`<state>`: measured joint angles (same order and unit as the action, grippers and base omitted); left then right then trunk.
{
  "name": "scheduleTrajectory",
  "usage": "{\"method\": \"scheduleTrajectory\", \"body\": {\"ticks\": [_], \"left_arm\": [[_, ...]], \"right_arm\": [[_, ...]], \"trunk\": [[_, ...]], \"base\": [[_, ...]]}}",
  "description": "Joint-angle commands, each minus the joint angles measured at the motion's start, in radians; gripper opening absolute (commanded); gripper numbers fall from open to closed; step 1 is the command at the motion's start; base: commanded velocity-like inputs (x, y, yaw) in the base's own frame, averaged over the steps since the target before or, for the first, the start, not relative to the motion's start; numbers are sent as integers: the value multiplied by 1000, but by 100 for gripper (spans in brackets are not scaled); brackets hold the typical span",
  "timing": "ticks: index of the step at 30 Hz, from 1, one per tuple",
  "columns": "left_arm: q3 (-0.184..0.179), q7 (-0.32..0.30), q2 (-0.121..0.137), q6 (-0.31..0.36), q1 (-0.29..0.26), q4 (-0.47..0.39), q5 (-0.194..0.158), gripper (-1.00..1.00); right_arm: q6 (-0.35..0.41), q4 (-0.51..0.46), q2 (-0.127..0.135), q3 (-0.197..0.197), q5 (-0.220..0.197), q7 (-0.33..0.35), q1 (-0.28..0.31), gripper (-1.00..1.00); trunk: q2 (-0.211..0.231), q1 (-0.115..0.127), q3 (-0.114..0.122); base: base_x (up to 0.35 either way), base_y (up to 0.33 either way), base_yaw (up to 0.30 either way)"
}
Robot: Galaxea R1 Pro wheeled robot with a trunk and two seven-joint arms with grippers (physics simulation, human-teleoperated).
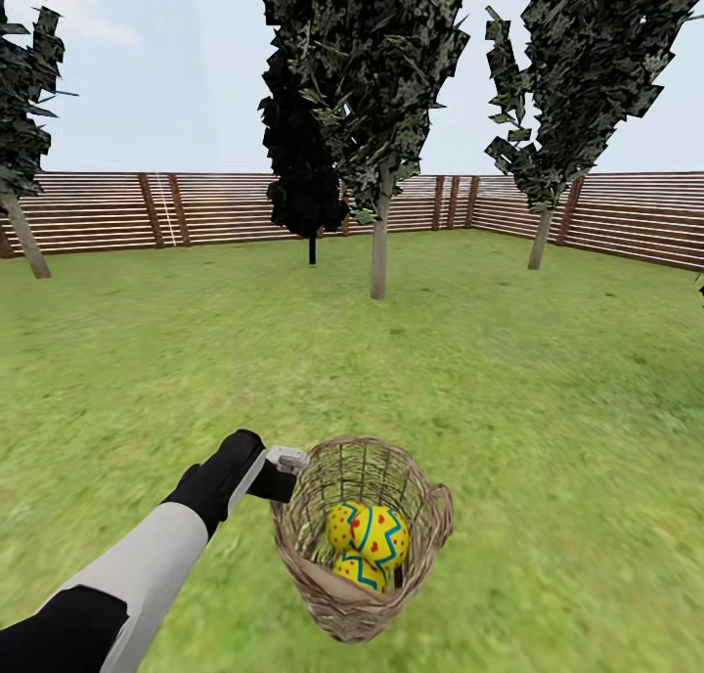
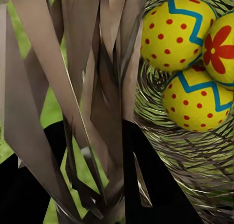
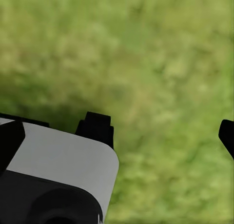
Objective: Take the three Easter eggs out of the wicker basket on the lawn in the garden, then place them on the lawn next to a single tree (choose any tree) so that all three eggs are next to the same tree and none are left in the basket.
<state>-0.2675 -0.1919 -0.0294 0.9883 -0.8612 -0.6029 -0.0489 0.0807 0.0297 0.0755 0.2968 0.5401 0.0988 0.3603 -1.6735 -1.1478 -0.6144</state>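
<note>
Left claw (image 1: 284,470) at the rim of the basket (image 1: 364,548), three eggs inside, above the lawn (image 1: 508,380).

In the head view the basket hangs at about 6 o'clock above the grass, tilted, and the eggs (image 1: 370,544) lie packed together in its bottom, touching one another. The left arm reaches in from 7 o'clock and its claw meets the basket's rim at the 9 o'clock side; in the left wrist view dark fingers (image 2: 156,185) straddle the woven wall, clamped on it as far as I can tell, with the eggs (image 2: 178,33) just beyond. The right claw (image 3: 165,131) hangs over bare grass, fingers well apart, holding nothing. A pale-trunked tree (image 1: 379,252) stands at 12 o'clock, well apart from the basket, before a slatted fence (image 1: 225,208).
</note>
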Motion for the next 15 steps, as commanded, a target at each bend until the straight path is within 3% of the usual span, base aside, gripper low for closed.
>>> {"method": "scheduleTrajectory", "body": {"ticks": [1, 8, 15], "left_arm": [[-3, 2, 0, 4, -1, -1, -12, -100], [-3, 2, 2, 4, -1, -1, -12, -100], [-3, 2, 2, 4, -1, -1, -14, -100]], "right_arm": [[1, 1, 0, 9, 9, 2, 1, 100], [1, 1, 1, 9, 6, 2, 0, 100], [1, 2, 1, 10, 6, 2, 0, 100]], "trunk": [[-1, 0, -1], [-1, 0, -10], [-1, 0, -21]], "base": [[0, 0, 6], [0, 0, 93], [0, 0, 11]]}}
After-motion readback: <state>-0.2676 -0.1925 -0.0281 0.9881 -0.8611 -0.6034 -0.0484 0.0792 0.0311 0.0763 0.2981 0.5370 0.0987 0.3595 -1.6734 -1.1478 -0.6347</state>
